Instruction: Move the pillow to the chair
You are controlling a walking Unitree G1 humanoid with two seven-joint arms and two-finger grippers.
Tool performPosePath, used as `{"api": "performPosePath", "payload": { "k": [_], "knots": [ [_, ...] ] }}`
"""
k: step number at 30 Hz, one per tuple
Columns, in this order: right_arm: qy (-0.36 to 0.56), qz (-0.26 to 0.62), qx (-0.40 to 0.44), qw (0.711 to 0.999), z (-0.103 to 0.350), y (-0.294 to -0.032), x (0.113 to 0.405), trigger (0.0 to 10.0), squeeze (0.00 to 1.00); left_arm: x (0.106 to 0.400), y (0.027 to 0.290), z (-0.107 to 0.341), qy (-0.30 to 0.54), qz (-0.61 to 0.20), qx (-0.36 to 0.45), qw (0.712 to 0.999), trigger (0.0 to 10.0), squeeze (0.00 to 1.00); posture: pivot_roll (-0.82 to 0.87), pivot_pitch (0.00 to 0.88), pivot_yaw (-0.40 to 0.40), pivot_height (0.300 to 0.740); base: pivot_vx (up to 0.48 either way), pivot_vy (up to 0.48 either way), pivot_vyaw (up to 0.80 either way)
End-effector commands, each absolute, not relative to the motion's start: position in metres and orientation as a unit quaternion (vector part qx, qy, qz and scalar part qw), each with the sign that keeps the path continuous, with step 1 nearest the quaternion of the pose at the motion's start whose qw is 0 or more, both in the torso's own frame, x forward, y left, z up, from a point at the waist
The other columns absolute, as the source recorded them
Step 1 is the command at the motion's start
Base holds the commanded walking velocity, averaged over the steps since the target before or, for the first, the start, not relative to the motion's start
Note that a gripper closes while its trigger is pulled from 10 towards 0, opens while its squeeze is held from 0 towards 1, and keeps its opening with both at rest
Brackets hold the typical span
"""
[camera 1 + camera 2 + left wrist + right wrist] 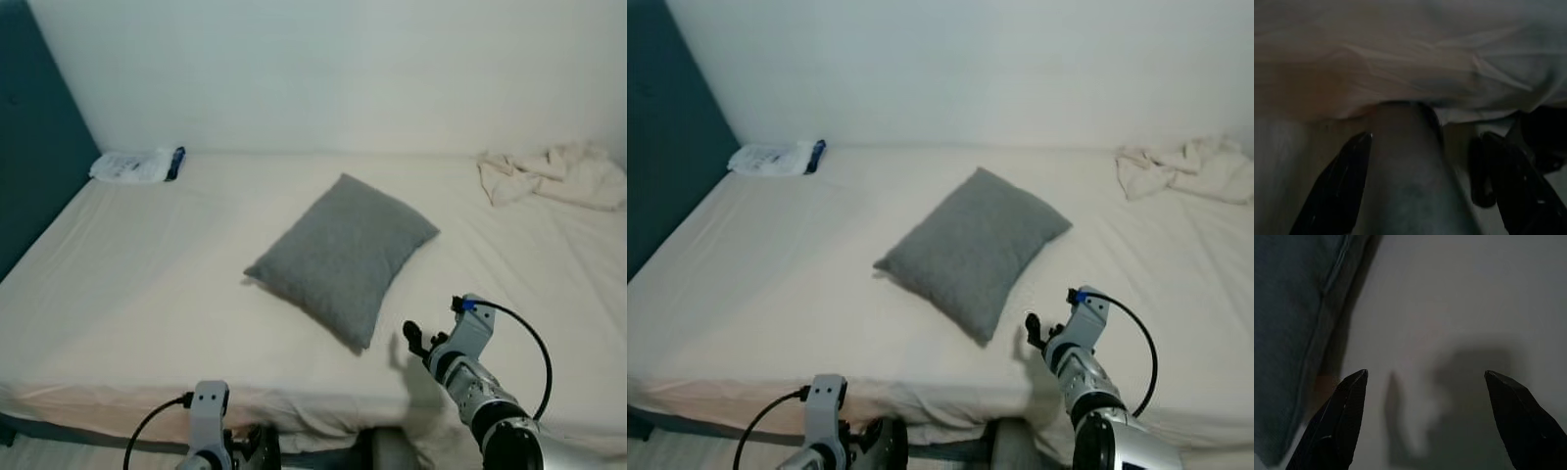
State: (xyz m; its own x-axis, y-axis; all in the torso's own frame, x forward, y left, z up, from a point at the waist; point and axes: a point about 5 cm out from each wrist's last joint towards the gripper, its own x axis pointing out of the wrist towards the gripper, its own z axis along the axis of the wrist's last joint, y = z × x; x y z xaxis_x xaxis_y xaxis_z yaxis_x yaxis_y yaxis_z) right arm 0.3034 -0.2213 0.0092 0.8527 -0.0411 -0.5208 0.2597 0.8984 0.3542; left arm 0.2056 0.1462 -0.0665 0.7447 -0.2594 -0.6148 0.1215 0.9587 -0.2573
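**Open gripper beside the pillow: where the pick could slip**

The grey pillow (343, 257) lies flat near the middle of the bed (147, 284), turned diamond-wise so that 1 corner points toward the robot. No chair can be seen in either eye view, so the destination lies somewhere outside what the cameras cover.

The right gripper (1425, 396) hovers over the sheet just beside that near corner, its 2 fingers spread wide and holding nothing; its wrist view has the pillow's piped edge (1327, 289) off to one side rather than between the fingers. The left gripper (1420, 186) hangs low at the bed's front edge, fingers apart, idle.

The likely risks:
- Closing from here would probably catch bedsheet or air, since the pillow is not between the fingers.
- A pinch on 1 corner alone may let the soft, floppy pillow sag and pull free during the carry.
- A loose fold of sheet may be caught along with the fabric and dragged.

A crumpled cloth (558, 174) and a small packet (137, 164) sit well apart at the far corners, out of the way.
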Motion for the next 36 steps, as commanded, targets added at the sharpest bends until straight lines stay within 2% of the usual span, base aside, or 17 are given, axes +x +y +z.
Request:
{"api": "performPosePath", "payload": {
  "k": [1,13,18,20,21,22,27,31,32,33,34,36],
  "knots": [
    [0.251,-0.06,0.203,0.944,0.012,-0.213,0.308,10.0,0.0,0.191,0.147,-0.075,0.372,-0.108,-0.097,0.917,10.0,0.0,-0.07,0.102,0.009,0.575,0.0,0.0,0.0],
    [0.213,-0.032,0.203,0.955,0.025,-0.207,0.319,10.0,0.0,0.185,0.146,-0.078,0.376,-0.116,-0.095,0.915,10.0,0.0,-0.06,0.12,0.015,0.575,0.0,0.0,0.0],
    [0.152,-0.035,0.228,0.961,0.043,-0.214,0.33,10.0,0.0,0.182,0.146,-0.079,0.377,-0.122,-0.092,0.914,10.0,0.0,-0.04,0.15,0.034,0.575,0.0,0.0,0.0],
    [0.11,-0.032,0.261,0.958,0.056,-0.22,0.337,10.0,0.7,0.179,0.147,-0.08,0.376,-0.129,-0.088,0.913,10.0,0.0,-0.03,0.167,0.047,0.575,0.0,0.0,0.0],
    [0.103,-0.031,0.268,0.957,0.058,-0.22,0.338,10.0,0.7,0.178,0.147,-0.08,0.376,-0.13,-0.087,0.913,10.0,0.0,-0.02,0.172,0.052,0.575,0.0,0.0,0.0],
    [0.077,-0.032,0.295,0.952,0.065,-0.225,0.341,10.0,1.0,0.175,0.148,-0.08,0.374,-0.135,-0.085,0.914,10.0,0.0,-0.01,0.191,0.067,0.575,0.0,0.0,0.0],
    [0.04,-0.052,0.337,0.939,0.076,-0.236,0.344,10.0,1.0,0.166,0.155,-0.082,0.369,-0.147,-0.077,0.915,10.0,0.0,0.03,0.249,0.108,0.575,0.0,0.0,0.0],
    [0.058,-0.075,0.333,0.938,0.071,-0.239,0.342,10.0,1.0,0.16,0.16,-0.082,0.368,-0.158,-0.065,0.914,10.0,0.0,0.05,0.28,0.135,0.575,0.0,0.0,0.0],
    [0.074,-0.086,0.326,0.938,0.066,-0.238,0.34,10.0,0.97,0.158,0.164,-0.082,0.364,-0.159,-0.062,0.915,10.0,0.0,0.06,0.292,0.143,0.575,0.0,0.0,0.0],
    [0.081,-0.088,0.323,0.939,0.064,-0.237,0.339,10.0,0.04,0.157,0.166,-0.082,0.362,-0.159,-0.061,0.917,10.0,0.0,0.07,0.298,0.148,0.575,0.0,0.0,0.0],
    [0.083,-0.089,0.324,0.938,0.063,-0.236,0.339,10.0,0.0,0.156,0.169,-0.082,0.36,-0.158,-0.06,0.917,10.0,0.0,0.07,0.303,0.149,0.575,0.0,0.0,0.0],
    [0.09,-0.088,0.326,0.937,0.06,-0.234,0.338,10.0,0.0,0.156,0.172,-0.081,0.357,-0.156,-0.059,0.919,10.0,0.0,0.08,0.311,0.154,0.575,0.0,0.0,0.0]
  ]
}}
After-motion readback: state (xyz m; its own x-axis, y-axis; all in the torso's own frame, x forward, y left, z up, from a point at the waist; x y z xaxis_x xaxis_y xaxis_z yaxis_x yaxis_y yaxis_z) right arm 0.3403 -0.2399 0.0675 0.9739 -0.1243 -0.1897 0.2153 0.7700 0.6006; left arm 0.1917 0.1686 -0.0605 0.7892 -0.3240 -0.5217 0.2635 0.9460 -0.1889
